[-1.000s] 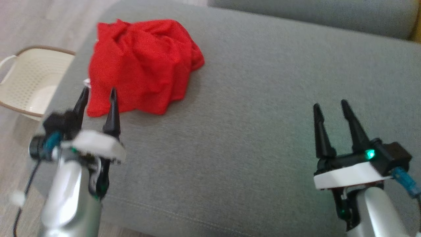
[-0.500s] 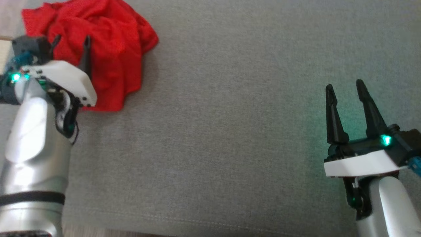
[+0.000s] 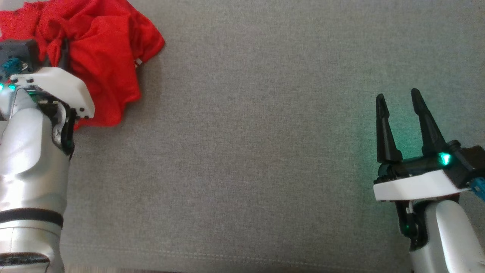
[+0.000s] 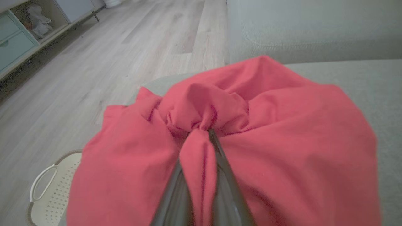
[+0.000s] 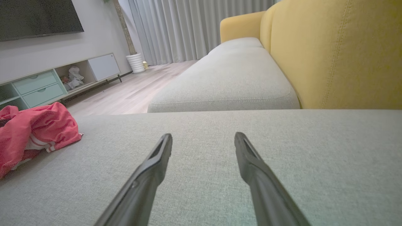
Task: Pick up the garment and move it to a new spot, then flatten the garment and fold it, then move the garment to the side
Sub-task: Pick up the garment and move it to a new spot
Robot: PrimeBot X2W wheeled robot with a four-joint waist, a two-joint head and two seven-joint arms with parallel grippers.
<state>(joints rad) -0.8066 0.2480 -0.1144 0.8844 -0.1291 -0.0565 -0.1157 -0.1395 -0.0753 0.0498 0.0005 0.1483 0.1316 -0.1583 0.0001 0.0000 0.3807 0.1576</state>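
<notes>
As the left gripper (image 4: 201, 138) shuts: its two dark fingers, spread astride the cloth half a second ago, now pinch a raised fold of the red garment (image 3: 106, 57) between them. The grab is made!
Garment: a crumpled heap at the far left corner of the sofa cushion (image 3: 265, 159), lying on the fabric and not yet lifted. In the left wrist view its creases pucker in toward the fingertips.
Right gripper (image 3: 398, 100): no change, fingers spread wide with nothing between them, over the near right part of the cushion and well apart from the garment.
Camera: the head view has tipped down over the last second, so the heap's slide toward the picture's corner is mostly the camera's doing, not the cloth's.
Basket (image 4: 47, 188): pale and perforated, down on the floor just past the cushion's left edge, beside the heap.
Meaning for the task: the hold looks secured, so my read is that the lift and the carry toward the open middle of the cushion come next.
Risk: it is a one-fold pinch on a bunched heap, so the rest may drag or the fold may slip. Flattening, folding and moving aside all remain.
</notes>
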